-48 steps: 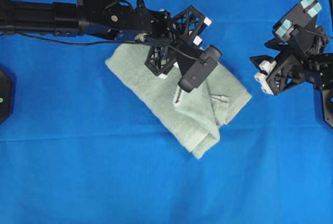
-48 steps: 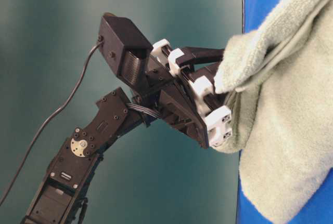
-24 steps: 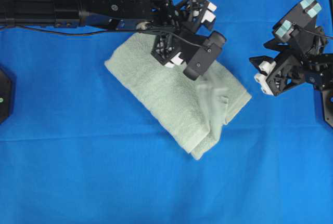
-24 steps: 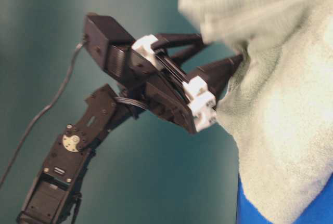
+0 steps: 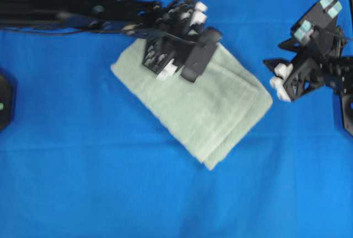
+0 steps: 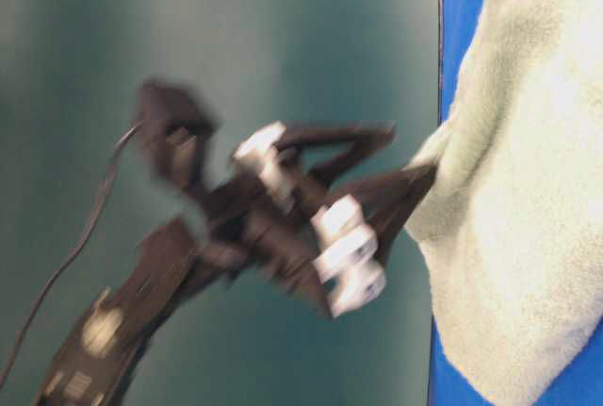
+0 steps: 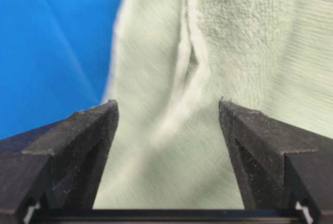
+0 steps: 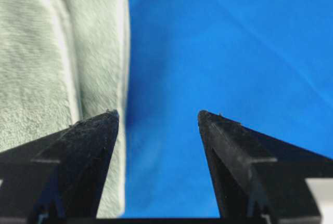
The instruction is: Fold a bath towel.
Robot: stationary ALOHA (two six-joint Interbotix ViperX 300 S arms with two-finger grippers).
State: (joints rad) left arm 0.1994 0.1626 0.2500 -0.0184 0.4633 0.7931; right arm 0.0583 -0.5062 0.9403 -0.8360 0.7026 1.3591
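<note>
Start at the left gripper [image 7: 167, 110]: its jaws stand wide apart with nothing between them, held above the upper left part of the bath towel [image 5: 193, 102]; the overhead view shows this arm blurred. Next check the right gripper [image 8: 157, 115]: you will find its jaws likewise spread and empty, positioned just beside the towel's right edge, over the blue cloth [image 5: 165, 205]. The bath towel lies folded into a compact rectangle, set diagonally near the middle of the blue cloth, with hemmed edges stacked along its right side.
</note>
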